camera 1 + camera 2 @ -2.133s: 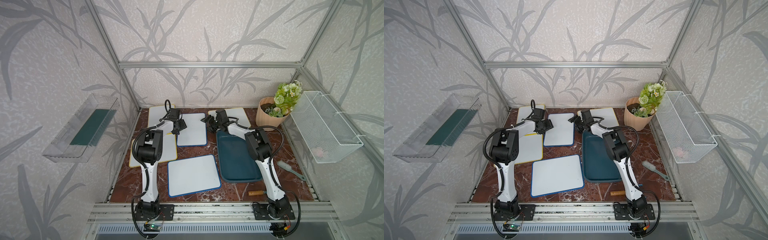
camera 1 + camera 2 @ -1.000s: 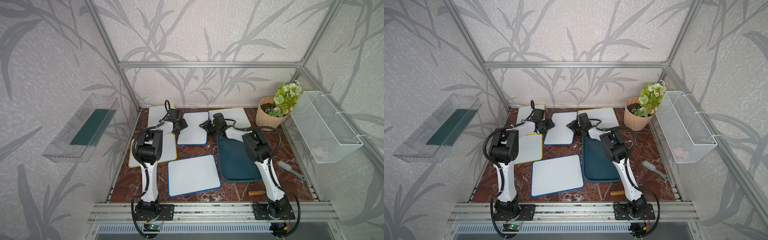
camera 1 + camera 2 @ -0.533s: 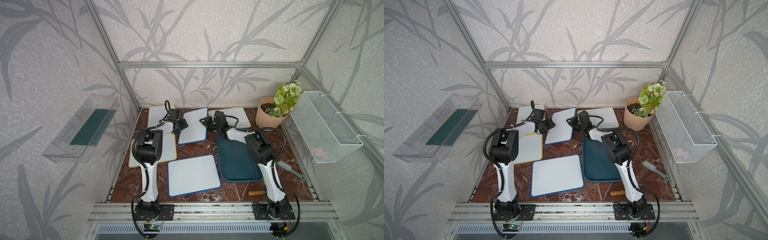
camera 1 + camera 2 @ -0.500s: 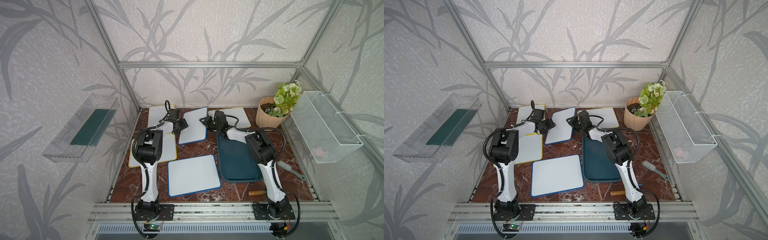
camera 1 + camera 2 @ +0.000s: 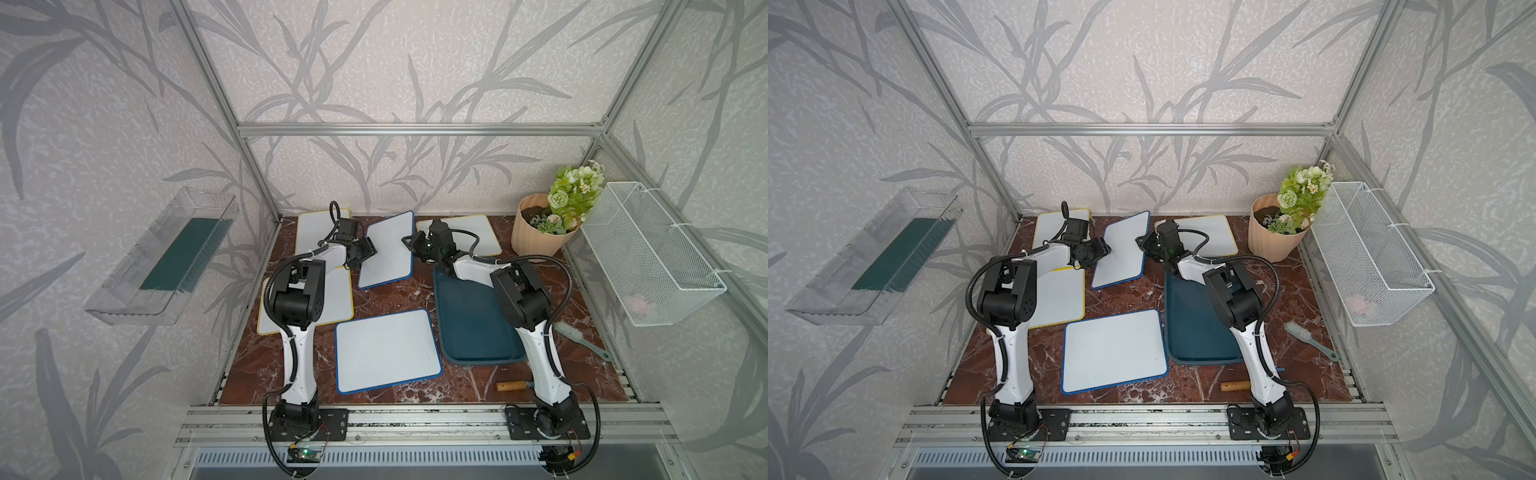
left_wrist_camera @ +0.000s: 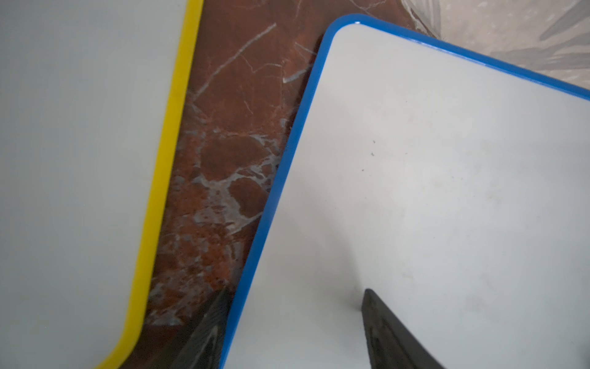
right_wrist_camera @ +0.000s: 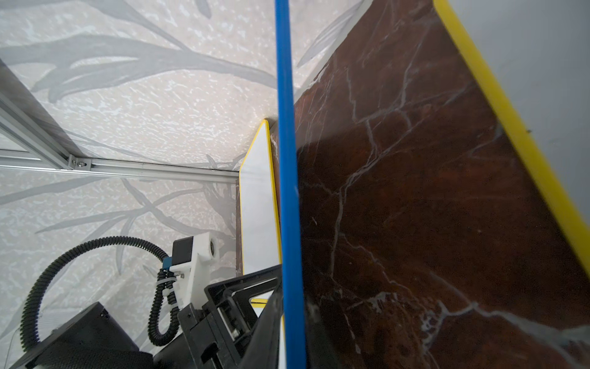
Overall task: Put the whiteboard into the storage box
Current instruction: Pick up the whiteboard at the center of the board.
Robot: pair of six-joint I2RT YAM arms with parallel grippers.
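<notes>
A blue-framed whiteboard (image 5: 386, 249) (image 5: 1121, 249) hangs tilted above the back middle of the table, between my two grippers. My left gripper (image 5: 369, 252) (image 6: 295, 292) is open at its left edge. One finger (image 6: 376, 319) lies on the white face (image 6: 431, 191) and the other sits under the blue rim. My right gripper (image 5: 409, 245) (image 7: 291, 306) is shut on the whiteboard's right edge (image 7: 287, 159), its fingers tight on both sides of the rim. The storage box (image 5: 473, 324) (image 5: 1200, 328), a dark teal tray, lies empty just right of the board, partly under my right arm.
Another blue-framed board (image 5: 386, 351) lies at the front centre. Yellow-framed boards lie at back left (image 5: 311, 232), left (image 5: 332, 299) and back right (image 5: 478, 232). A flower pot (image 5: 536, 232), a brush (image 5: 582, 336) and a wooden-handled tool (image 5: 513, 385) stand right. Wire basket (image 5: 648, 253) and clear bin (image 5: 162, 253) hang on the walls.
The blue-framed board went from lying flat to tilted and turned, its right side raised. My right gripper reached its right edge and closed on it. The left jaws kept their width.
</notes>
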